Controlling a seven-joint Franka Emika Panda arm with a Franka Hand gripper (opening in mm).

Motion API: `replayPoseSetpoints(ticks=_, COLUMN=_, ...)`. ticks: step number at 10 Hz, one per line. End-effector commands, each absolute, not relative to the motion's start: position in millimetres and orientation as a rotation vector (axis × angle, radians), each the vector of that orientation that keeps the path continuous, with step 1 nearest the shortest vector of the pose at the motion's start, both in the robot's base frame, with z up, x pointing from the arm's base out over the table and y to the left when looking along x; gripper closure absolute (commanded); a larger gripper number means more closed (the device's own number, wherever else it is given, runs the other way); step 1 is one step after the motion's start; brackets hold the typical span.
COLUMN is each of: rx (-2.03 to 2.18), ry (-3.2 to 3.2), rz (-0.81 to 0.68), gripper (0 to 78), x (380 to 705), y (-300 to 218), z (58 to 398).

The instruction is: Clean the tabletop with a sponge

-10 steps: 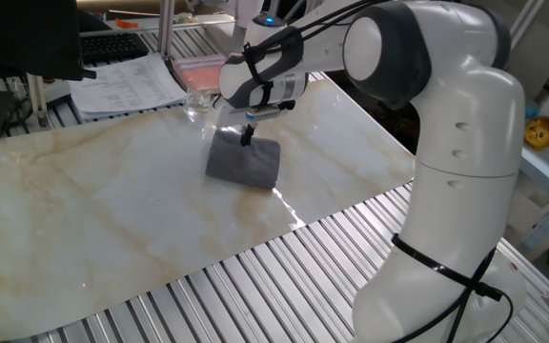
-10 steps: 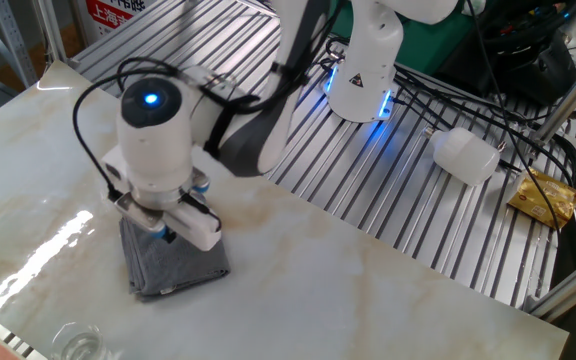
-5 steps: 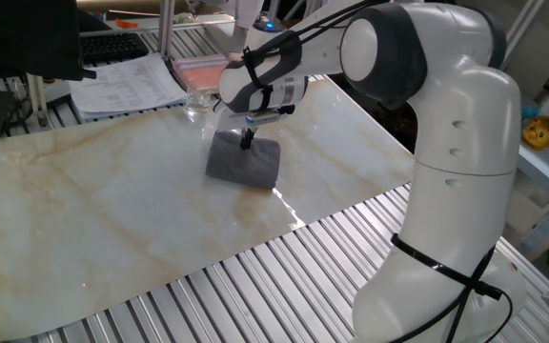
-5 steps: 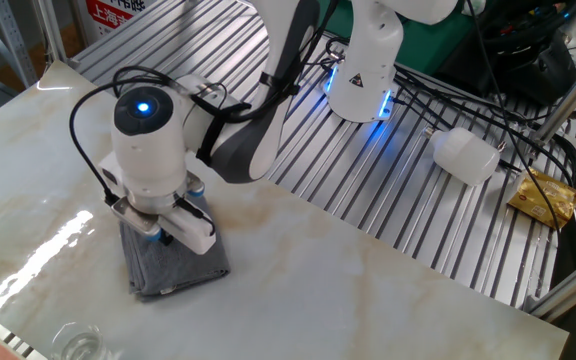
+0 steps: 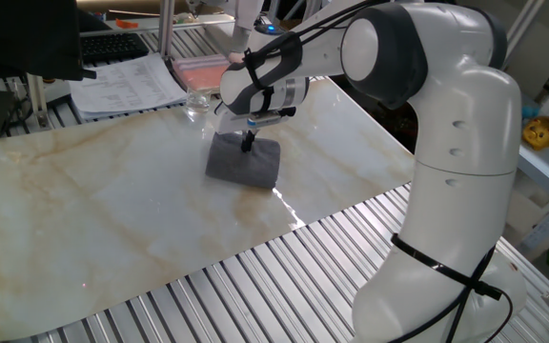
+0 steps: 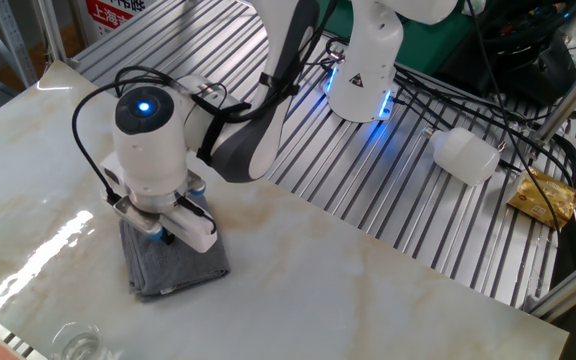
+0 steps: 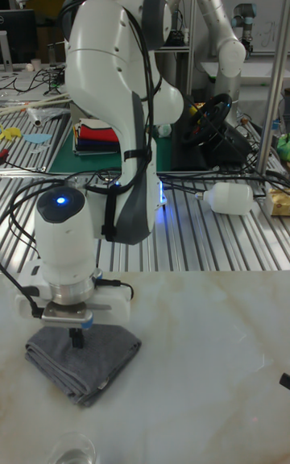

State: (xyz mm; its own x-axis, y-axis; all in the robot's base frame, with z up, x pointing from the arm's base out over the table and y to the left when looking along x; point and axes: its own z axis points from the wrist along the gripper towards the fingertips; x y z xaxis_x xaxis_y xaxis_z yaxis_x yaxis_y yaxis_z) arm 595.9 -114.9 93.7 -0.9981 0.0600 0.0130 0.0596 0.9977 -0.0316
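Note:
The sponge [image 5: 243, 163] is a dark grey folded pad lying flat on the cream marble tabletop [image 5: 103, 205], near its far right corner. My gripper [image 5: 247, 143] points straight down onto the sponge's top, fingers together and tips pressed into the cloth. From the other side, the sponge [image 6: 174, 266] shows under the white hand, and the gripper [image 6: 163, 237] is mostly hidden by it. In the tall view the gripper [image 7: 76, 341] stands on the middle of the sponge [image 7: 80, 358], which rests on the tabletop [image 7: 209, 367].
A clear glass [image 5: 196, 103] stands just beyond the sponge, with a pink tray [image 5: 201, 70] and papers [image 5: 127, 84] behind it. The glass [image 6: 77, 343] is close to the sponge. Ribbed metal slats [image 5: 284, 276] surround the slab. A white light bulb lies on the slats.
The hand shifted and tilted slightly over the sponge between one second ago and half a second ago. The sponge has stayed in the same spot.

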Motion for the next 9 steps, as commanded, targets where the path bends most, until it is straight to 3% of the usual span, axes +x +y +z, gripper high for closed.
replayPoseSetpoints(ticks=1, rx=-0.109, ry=-3.127, rz=0.029, gripper=77.6, x=596.6, y=-117.1, z=96.0)
replayPoseSetpoints(ticks=8, rx=-0.075, ry=-3.116, rz=0.008, gripper=77.6, x=596.9, y=-120.2, z=95.1)
replayPoseSetpoints(ticks=9, rx=-0.075, ry=-3.116, rz=0.008, gripper=0.2, x=596.9, y=-120.2, z=95.1)
